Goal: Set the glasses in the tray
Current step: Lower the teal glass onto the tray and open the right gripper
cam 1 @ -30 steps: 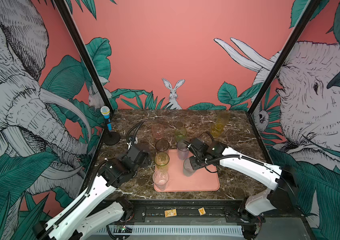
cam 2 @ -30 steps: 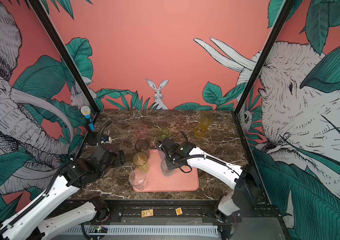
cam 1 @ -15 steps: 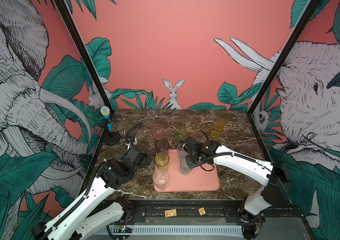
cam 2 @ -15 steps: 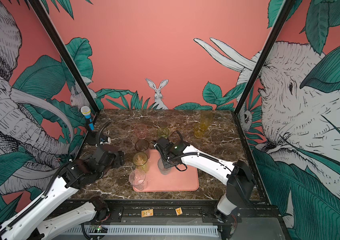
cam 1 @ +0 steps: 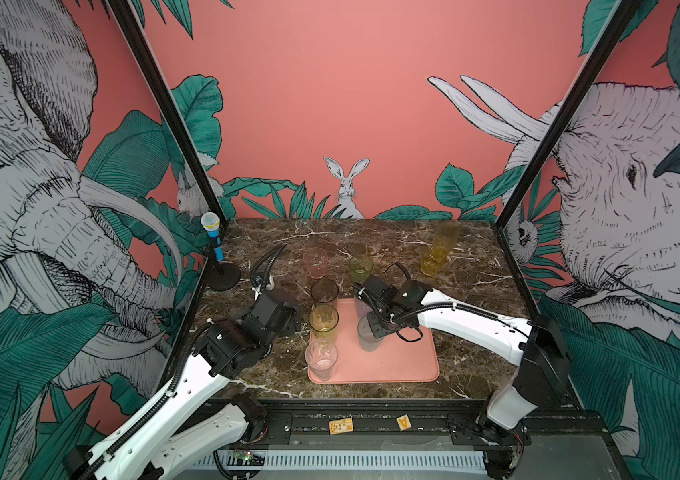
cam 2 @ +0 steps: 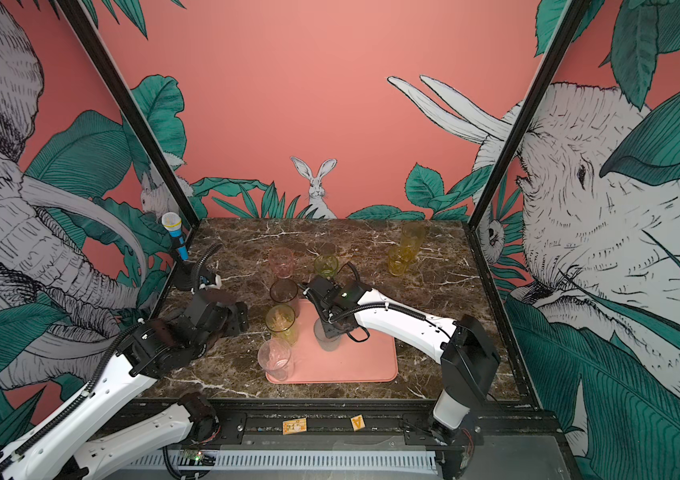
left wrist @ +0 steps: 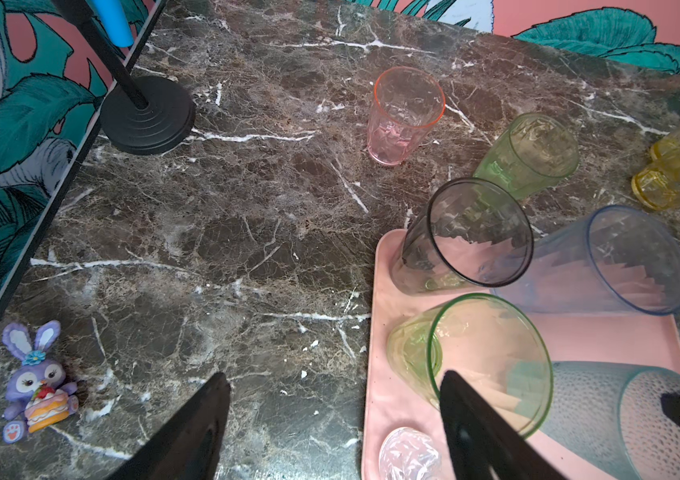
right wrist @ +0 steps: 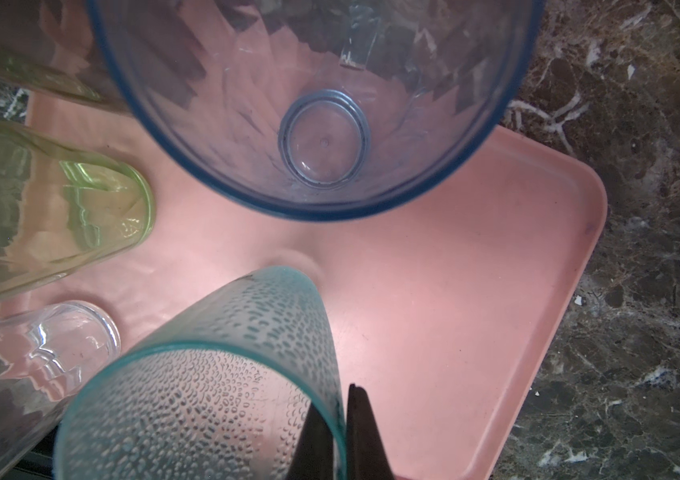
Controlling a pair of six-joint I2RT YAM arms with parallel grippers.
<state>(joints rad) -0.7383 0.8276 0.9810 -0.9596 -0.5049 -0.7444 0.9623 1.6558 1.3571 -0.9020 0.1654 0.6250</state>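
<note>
The salmon-pink tray (cam 1: 404,361) lies at the table's front middle. My right gripper (right wrist: 340,432) is shut on the rim of a dimpled teal-grey glass (cam 1: 369,338), one finger inside and one outside, its base low over the tray. On the tray's left side stand a clear glass (cam 1: 321,359), a tall green glass (cam 1: 323,324) and a smoky grey glass (cam 1: 324,293), with a lilac-blue glass (left wrist: 604,266) behind. Off the tray are a pink glass (cam 1: 315,262), a short green glass (cam 1: 361,268) and two amber glasses (cam 1: 433,257). My left gripper (left wrist: 334,374) hangs open and empty left of the tray.
A blue toy microphone (cam 1: 215,241) on a black stand is at the back left corner. A small purple bunny figure (left wrist: 34,374) sits by the left wall. Black frame posts and printed walls close in the marble table (cam 1: 475,291) on three sides.
My right gripper has shifted slightly left over the tray with the teal-grey glass still in it. The left arm has barely moved.
</note>
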